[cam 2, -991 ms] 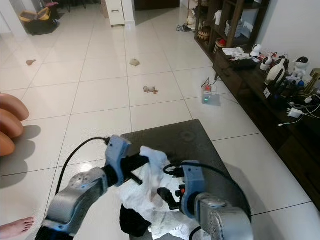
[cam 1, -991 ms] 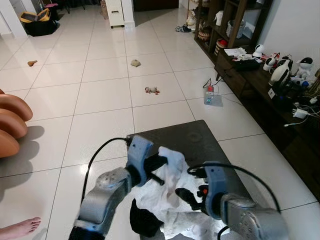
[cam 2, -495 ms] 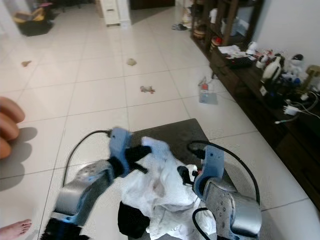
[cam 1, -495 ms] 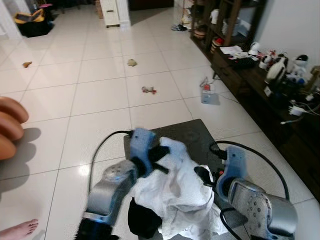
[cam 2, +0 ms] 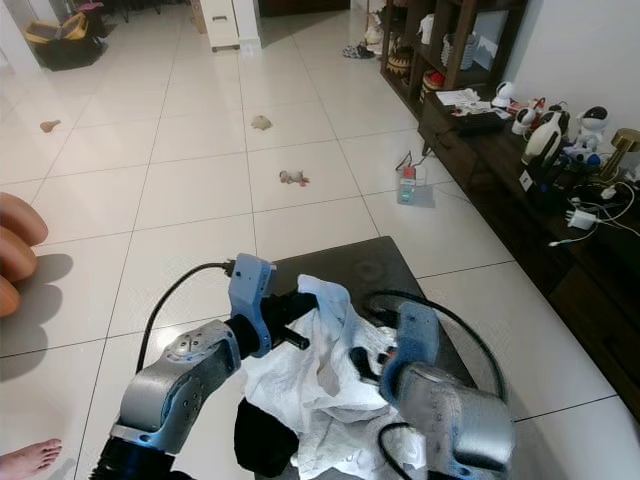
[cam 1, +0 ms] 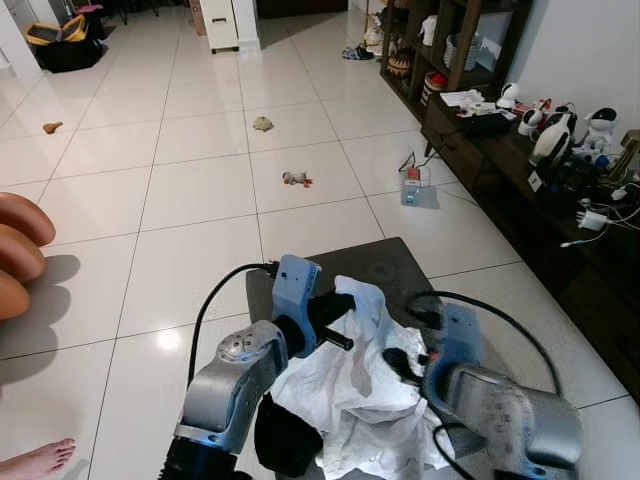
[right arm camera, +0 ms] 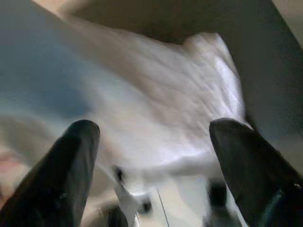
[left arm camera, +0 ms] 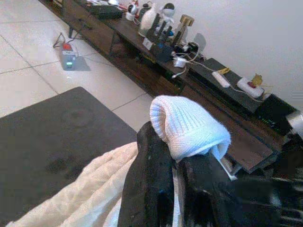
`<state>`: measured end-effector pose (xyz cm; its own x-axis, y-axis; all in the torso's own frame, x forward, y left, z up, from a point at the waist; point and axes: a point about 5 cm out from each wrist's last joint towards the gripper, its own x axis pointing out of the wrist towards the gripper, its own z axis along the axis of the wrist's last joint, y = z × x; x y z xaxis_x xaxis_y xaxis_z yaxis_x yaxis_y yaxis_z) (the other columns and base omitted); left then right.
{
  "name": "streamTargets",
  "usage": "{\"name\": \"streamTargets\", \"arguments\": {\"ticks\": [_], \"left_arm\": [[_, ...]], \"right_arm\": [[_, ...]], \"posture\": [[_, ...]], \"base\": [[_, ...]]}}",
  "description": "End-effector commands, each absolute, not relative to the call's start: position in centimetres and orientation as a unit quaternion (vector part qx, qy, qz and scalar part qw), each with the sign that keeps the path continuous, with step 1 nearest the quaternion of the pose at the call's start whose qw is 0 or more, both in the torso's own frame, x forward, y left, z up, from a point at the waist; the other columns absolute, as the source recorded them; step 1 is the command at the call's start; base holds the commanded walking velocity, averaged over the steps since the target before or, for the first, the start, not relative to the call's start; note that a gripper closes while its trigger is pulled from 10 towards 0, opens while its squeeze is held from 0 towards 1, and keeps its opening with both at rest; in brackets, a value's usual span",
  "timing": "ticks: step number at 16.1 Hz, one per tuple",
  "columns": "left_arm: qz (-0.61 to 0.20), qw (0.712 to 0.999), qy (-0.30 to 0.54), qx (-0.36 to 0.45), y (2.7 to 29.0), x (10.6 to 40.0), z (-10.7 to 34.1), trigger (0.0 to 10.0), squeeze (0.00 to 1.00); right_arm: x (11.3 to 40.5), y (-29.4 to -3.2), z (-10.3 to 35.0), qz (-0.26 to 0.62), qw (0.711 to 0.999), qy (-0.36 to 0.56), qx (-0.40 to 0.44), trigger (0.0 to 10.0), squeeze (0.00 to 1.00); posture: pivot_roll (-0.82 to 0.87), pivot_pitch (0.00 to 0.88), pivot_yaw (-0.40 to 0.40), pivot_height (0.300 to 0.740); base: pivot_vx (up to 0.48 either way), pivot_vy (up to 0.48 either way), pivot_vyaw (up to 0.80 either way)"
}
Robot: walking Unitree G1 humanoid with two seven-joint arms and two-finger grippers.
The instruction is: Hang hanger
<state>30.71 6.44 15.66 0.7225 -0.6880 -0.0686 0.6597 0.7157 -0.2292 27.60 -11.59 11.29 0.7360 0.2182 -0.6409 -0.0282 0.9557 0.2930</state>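
Pinching white garment (cam 1: 352,372) over dark table (cam 1: 385,268): left gripper (left arm camera: 173,163), 2 fingers clamped on a fold.
Right gripper (right arm camera: 154,156) fingers spread wide, just beside the cloth.

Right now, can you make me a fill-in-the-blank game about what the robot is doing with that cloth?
1. The left gripper is pinching a fold of the ______ knitted cloth.
2. The right gripper's two black fingers are spread ______, with the cloth in front of them.
3. The cloth hangs down over a low dark ______ on the tiled floor.
4. A black garment lies ______ the cloth's lower edge.

Missing words: white; open; table; under
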Motion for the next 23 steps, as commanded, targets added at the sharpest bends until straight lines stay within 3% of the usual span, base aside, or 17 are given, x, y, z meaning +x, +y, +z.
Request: {"name": "streamTargets", "arguments": {"ticks": [1,2,3,6,9,12,14,23], "left_arm": [[-0.379,0.919,0.047,-0.096,5.8,30.7,17.3,0.0,0.0],[-0.379,0.919,0.047,-0.096,5.8,30.7,17.3,0.0,0.0],[-0.379,0.919,0.047,-0.095,5.7,30.7,17.3,0.0,0.0],[-0.382,0.918,0.044,-0.092,5.8,30.5,17.3,0.0,0.0],[-0.381,0.919,0.039,-0.094,6.1,30.6,17.5,0.0,0.0],[-0.383,0.919,0.033,-0.09,6.4,30.8,17.8,0.0,0.0],[-0.386,0.918,0.034,-0.09,6.5,30.8,17.9,0.0,0.0],[-0.39,0.916,0.031,-0.089,6.3,30.5,18.5,0.0,0.0]], "right_arm": [[28.3,-10.5,11.9,0.09,0.954,0.275,0.084,10.0,0.0],[29.4,-11.2,13.1,0.098,0.982,0.161,-0.031,10.0,0.0],[29.8,-11.8,12.7,0.093,0.982,0.16,-0.024,10.0,0.0],[31.2,-14.3,12.1,0.087,0.98,0.111,-0.139,10.0,0.0],[31.3,-14.3,11.7,0.092,0.977,0.148,-0.122,10.0,0.0],[29.3,-12.2,10.6,0.141,0.962,0.228,-0.042,10.0,0.0],[29.3,-12.1,10.2,0.132,0.96,0.239,-0.056,10.0,0.0],[31.3,-16.2,9.1,-0.095,0.954,0.245,-0.143,10.0,0.0]], "posture": [[-0.01,0.12,0.015,0.74],[-0.01,0.12,0.015,0.74],[-0.01,0.115,0.016,0.74],[0.0,0.115,0.016,0.74],[0.0,0.119,0.018,0.74],[-0.01,0.13,0.033,0.74],[-0.01,0.132,0.036,0.74],[0.02,0.121,0.037,0.74]], "base": [[0.0,0.0,0.0],[0.0,0.0,0.0],[0.0,0.0,0.0],[0.0,0.0,0.0],[0.0,0.0,0.0],[0.0,0.0,0.0],[0.0,0.0,0.0],[0.0,0.0,0.0]]}}
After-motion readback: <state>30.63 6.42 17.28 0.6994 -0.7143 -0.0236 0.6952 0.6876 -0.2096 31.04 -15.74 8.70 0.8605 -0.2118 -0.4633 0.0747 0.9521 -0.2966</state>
